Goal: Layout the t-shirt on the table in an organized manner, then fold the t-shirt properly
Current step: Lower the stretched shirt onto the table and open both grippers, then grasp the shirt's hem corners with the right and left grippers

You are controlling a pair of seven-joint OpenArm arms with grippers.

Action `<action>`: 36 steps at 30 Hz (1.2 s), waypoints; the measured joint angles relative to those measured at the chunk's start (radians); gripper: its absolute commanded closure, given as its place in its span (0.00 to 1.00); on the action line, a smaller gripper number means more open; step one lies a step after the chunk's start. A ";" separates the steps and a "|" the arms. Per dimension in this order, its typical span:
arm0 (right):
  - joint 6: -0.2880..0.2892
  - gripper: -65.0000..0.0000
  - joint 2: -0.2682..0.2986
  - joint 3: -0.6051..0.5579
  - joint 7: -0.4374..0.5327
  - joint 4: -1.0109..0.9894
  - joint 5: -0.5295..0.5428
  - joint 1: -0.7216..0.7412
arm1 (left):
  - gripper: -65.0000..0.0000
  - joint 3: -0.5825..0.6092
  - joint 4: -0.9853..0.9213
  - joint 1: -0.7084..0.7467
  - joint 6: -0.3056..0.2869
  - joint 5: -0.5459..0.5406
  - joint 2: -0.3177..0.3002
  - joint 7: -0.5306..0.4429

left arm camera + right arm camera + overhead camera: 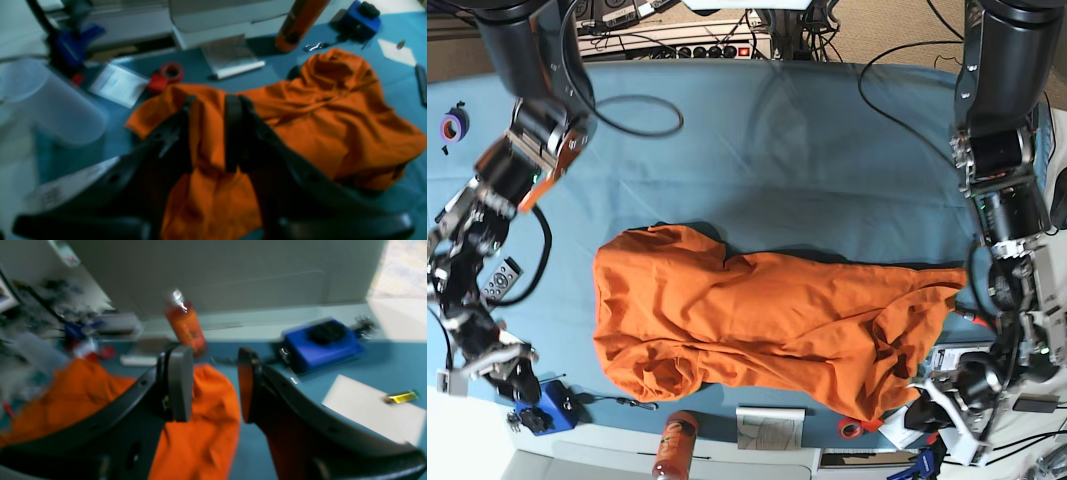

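While the shirt (767, 325) lies crumpled at about six o'clock on the table (807, 150), neither arm has spread it yet. The left gripper (208, 133) hangs well above a fold with nothing between its narrowly parted jaws. The right gripper (213, 386) stands partly open and empty at the shirt's nine o'clock edge. To lay it out well, each should catch a single layer near a corner and draw outward, low over the table.
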 measured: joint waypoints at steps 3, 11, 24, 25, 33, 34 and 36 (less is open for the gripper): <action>0.003 0.65 -0.002 -0.001 -0.032 0.125 0.024 -0.107 | 0.84 0.001 0.135 0.063 0.004 -0.003 -0.016 0.082; -0.068 0.65 -0.002 -0.005 -0.112 0.277 0.101 -0.338 | 0.83 -0.001 0.372 0.236 0.035 -0.008 -0.156 0.157; -0.087 0.65 -0.025 -0.005 -0.254 0.283 0.098 -0.611 | 0.72 -0.307 0.404 0.397 0.046 -0.108 -0.338 0.162; -0.087 0.65 -0.035 -0.005 -0.208 0.282 0.098 -0.631 | 0.72 -0.321 0.404 0.406 0.045 -0.113 -0.341 0.162; -0.044 0.65 -0.121 -0.004 -0.043 0.161 0.057 -0.621 | 0.72 -0.333 0.404 0.449 0.046 -0.113 -0.337 0.163; -0.035 0.65 -0.125 -0.004 -0.043 0.130 0.060 -0.603 | 0.72 -0.333 0.404 0.449 0.045 -0.113 -0.337 0.163; -0.035 0.65 -0.138 -0.006 -0.039 0.069 0.056 -0.563 | 0.72 -0.333 0.404 0.449 0.045 -0.113 -0.338 0.162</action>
